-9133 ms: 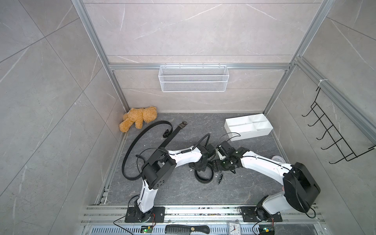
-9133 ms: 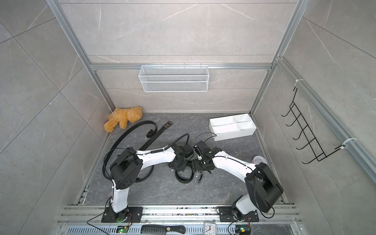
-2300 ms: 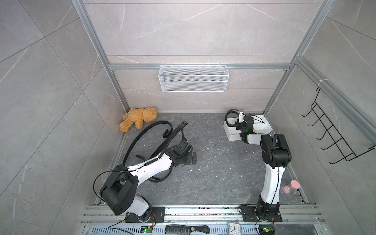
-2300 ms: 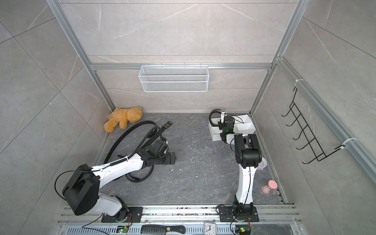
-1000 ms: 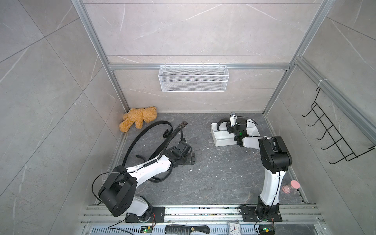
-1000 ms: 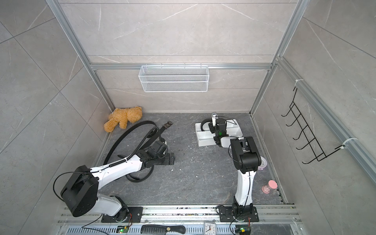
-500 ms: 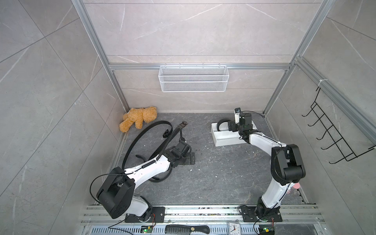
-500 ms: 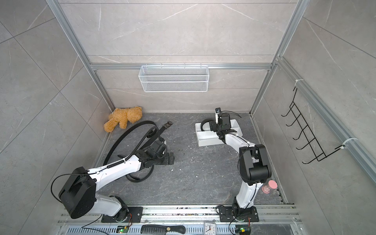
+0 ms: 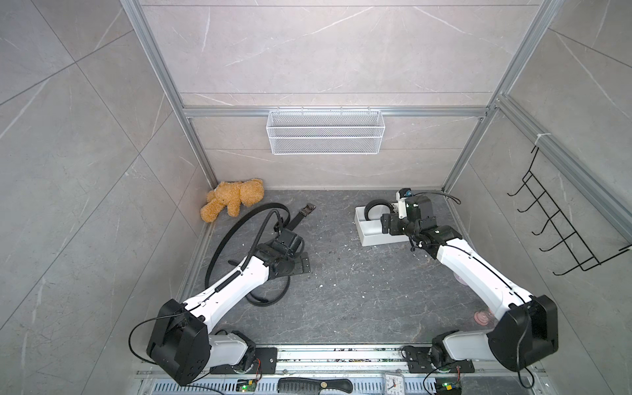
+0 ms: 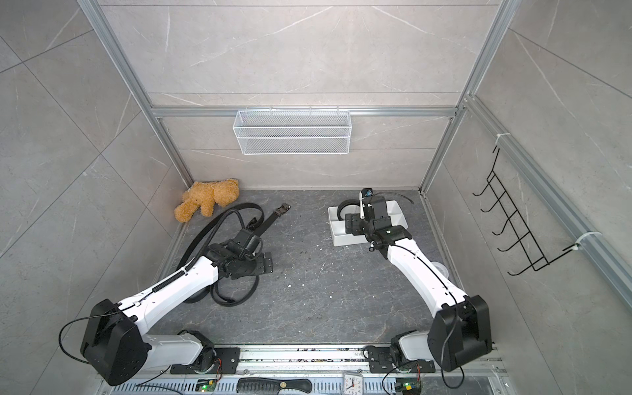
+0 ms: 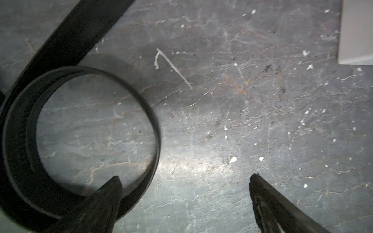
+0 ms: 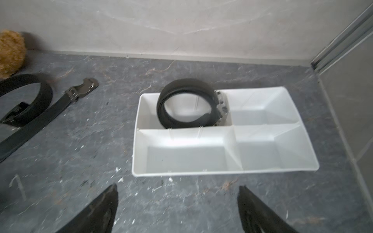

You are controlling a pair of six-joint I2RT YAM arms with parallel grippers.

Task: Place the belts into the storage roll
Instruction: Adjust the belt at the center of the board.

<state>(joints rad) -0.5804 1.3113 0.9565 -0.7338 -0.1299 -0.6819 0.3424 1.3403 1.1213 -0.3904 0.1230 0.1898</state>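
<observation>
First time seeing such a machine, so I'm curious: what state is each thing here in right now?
Left pincer: open, empty.
Right pincer: open, empty.
Tray: on the floor, one compartment of four filled.
Coiled belt: rolled up, in a tray compartment.
Looped belt: loosely curled on the floor, ungripped.
Long belt: unrolled on the floor.
Teddy: lying on the floor.

The storage roll (image 12: 266, 147) looks smooth plastic, the coiled belt (image 12: 187, 84) matt, perhaps leather, its buckle (image 12: 221, 107) metal.
</observation>
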